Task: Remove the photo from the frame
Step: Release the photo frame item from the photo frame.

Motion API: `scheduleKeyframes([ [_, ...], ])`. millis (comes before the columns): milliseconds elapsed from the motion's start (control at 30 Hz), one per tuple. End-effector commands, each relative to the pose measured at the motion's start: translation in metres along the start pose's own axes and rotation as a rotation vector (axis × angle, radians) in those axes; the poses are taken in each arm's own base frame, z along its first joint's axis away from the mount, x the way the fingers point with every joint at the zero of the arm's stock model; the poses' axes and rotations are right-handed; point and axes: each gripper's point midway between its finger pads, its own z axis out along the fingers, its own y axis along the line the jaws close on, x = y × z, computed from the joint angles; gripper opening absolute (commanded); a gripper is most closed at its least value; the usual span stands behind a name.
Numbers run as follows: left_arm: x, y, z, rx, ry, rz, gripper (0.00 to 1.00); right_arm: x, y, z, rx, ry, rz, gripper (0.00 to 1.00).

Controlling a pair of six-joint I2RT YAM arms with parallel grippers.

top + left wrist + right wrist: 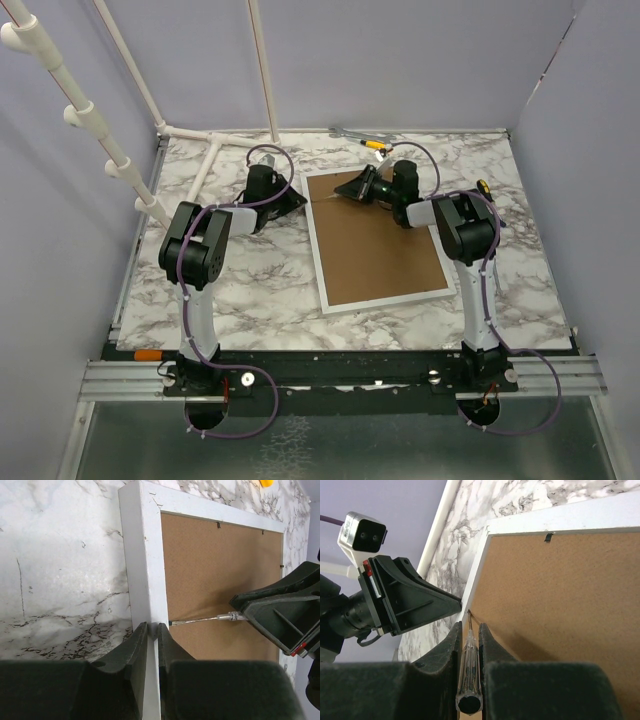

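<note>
Right claw (471,628) (around screwdriver (469,680)) over frame (580,517)

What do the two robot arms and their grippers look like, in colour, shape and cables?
Both the left arm and the right arm have black joints and white links, with a purple cable looping along each. The left gripper and the right gripper are black, with two wedge-shaped fingers. The left one bears a small red mark and a white camera box.

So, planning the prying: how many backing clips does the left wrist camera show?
3: two clips on the frame's far edge, one on its right edge; others may be hidden.
</note>
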Motion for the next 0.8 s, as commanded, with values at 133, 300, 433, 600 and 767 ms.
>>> scheduleKeyframes([
  [133,-0.001,0.008,0.000,-0.033,-0.009,0.005,0.14,-0.004,0.004,-0.013,0.027,-0.031,-0.037,0.01],
  [300,-0.001,0.011,-0.005,-0.052,-0.026,0.002,0.14,-0.006,0.004,-0.014,0.038,-0.034,-0.037,0.00],
  [433,-0.002,0.010,-0.007,-0.052,-0.033,-0.002,0.17,-0.007,0.003,-0.014,0.053,-0.036,-0.040,0.00],
  [600,-0.004,0.007,-0.010,-0.047,-0.045,-0.010,0.20,-0.011,0.004,-0.014,0.065,-0.044,-0.046,0.00],
  [767,-0.009,0.003,-0.016,-0.043,-0.072,-0.006,0.25,-0.012,-0.002,-0.013,0.093,-0.044,-0.032,0.00],
])
